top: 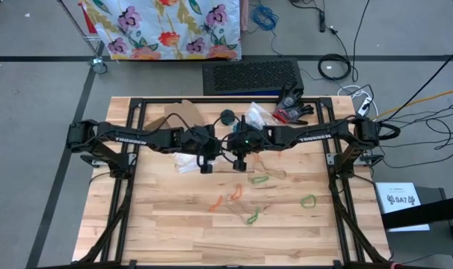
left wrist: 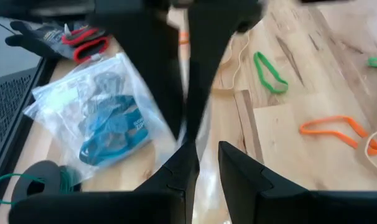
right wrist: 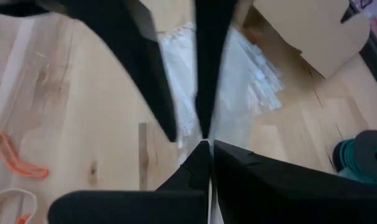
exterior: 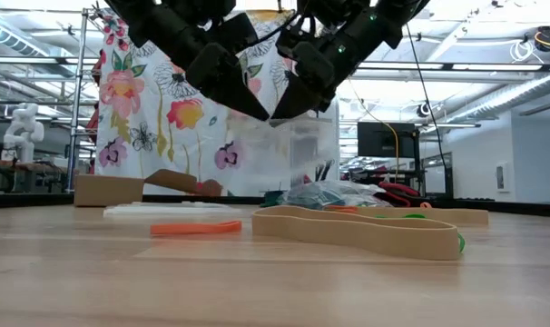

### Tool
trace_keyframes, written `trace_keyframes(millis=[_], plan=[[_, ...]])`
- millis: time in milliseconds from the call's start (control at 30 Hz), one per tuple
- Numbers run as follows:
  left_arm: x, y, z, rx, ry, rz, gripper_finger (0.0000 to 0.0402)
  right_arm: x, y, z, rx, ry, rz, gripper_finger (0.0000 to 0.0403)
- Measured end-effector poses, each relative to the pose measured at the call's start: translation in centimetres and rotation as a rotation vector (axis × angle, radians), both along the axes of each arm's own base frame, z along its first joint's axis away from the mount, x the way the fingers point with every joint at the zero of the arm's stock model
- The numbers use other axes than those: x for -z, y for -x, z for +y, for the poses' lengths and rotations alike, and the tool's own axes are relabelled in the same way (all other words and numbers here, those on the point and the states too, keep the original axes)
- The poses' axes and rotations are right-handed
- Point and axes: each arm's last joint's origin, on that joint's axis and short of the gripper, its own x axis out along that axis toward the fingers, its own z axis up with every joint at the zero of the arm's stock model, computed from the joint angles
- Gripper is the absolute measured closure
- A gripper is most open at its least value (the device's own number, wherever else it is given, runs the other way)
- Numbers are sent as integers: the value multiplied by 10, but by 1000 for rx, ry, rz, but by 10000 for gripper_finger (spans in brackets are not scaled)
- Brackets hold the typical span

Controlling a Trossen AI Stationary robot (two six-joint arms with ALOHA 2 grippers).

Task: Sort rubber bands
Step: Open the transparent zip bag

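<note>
Rubber bands (top: 258,179): thin floppy loops, green, orange, tan, scattered flat on wooden table (top: 159,224), centre to right. Left gripper (exterior: 257,113) and right gripper (exterior: 279,113) raised mid-table, tips meeting, the right one pinching one clear plastic bag (exterior: 298,150) hanging between them.
</note>
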Motion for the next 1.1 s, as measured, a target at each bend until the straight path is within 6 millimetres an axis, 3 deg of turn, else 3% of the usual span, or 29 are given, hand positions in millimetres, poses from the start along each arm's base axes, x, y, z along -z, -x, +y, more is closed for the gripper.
trace_keyframes(millis=[467,700,1100], plan=[[-6,-3,-1,21,-4,-69,332,-4,3,7,-17,-18,85,403],[-19,1,-5,62,-25,-119,332,-5,2,7,-25,-13,74,403],[-10,3,-4,31,-28,-42,332,-7,-1,10,-77,-2,36,403]])
